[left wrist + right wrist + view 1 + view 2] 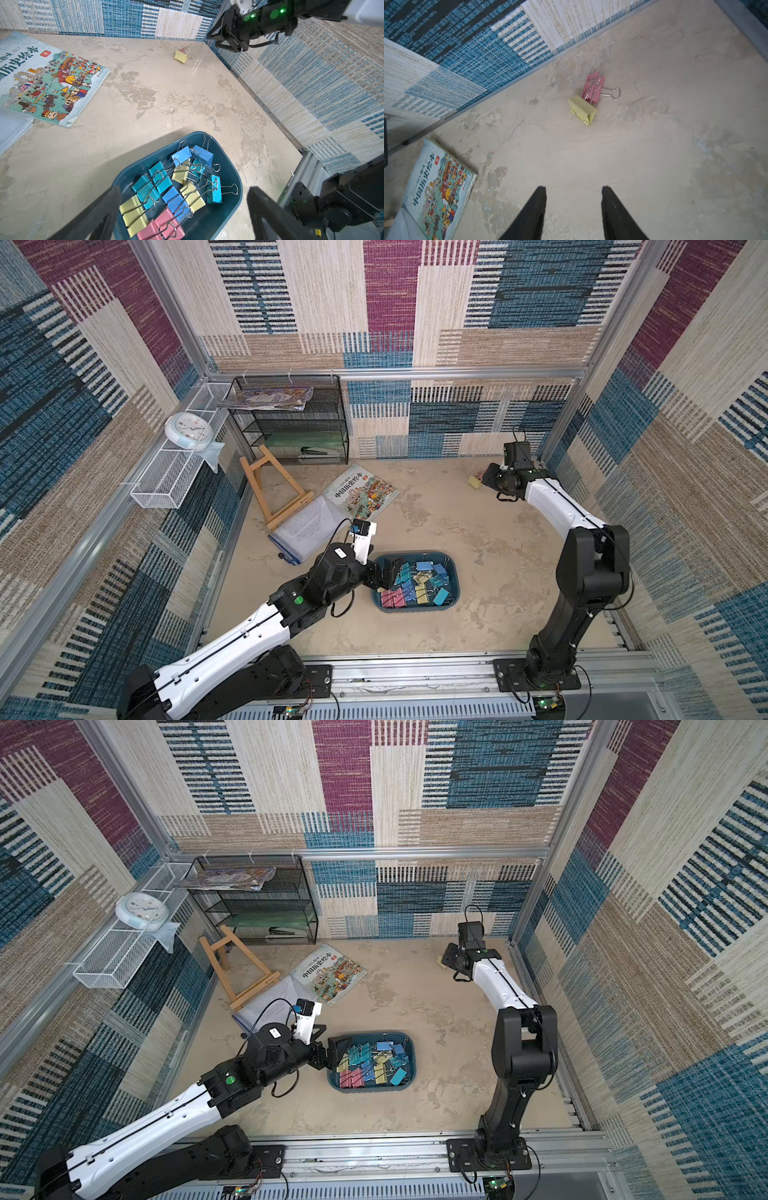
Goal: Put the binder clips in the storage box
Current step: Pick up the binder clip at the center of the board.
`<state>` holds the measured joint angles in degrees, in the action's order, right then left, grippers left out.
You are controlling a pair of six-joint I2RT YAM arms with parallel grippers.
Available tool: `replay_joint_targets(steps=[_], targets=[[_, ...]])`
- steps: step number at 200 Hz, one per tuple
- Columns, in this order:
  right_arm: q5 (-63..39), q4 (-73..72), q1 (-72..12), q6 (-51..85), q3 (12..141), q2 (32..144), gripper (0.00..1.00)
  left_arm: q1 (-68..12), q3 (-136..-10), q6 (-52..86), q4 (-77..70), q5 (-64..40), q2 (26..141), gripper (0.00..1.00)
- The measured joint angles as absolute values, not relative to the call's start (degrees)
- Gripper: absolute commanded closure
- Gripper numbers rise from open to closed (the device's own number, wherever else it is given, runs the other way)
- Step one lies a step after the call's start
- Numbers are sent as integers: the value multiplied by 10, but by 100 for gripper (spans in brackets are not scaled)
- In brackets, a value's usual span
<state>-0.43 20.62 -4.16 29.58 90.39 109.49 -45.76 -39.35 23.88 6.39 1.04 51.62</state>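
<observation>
Hovering my right pincer (573, 187), parted and empty, short of two clips (582, 110) in the table's (654, 145) far-right corner; next, straddle one.

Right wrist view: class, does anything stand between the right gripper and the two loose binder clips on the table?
Nothing visible does. Only bare tabletop lies between the open right gripper and the yellow clip, with the pink clip just beyond it. The picture book lies well aside.
</observation>
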Motion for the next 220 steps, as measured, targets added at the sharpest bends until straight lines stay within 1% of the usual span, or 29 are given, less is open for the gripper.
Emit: replay_joint_targets(steps=[26,57,82,122,138,160,206,220], targets=[[-51,209,-21,289,992,1183,40,-458,-393,240,66,11,516,1],[-73,219,-10,273,1072,1264,34,-458,-393,237,65,11,516,1],[-93,229,-2,261,1102,1313,30,-457,-396,233,72,12,517,1],[-132,231,16,245,1133,1377,29,-458,-398,227,79,12,524,1],[-150,223,18,240,1140,1392,33,-457,-402,227,82,12,530,1],[-176,201,20,236,1147,1405,40,-457,-407,225,81,12,537,1],[-215,181,23,237,1151,1418,67,-457,-410,225,81,12,546,1],[-221,181,23,238,1149,1419,72,-457,-410,225,81,12,548,1]])
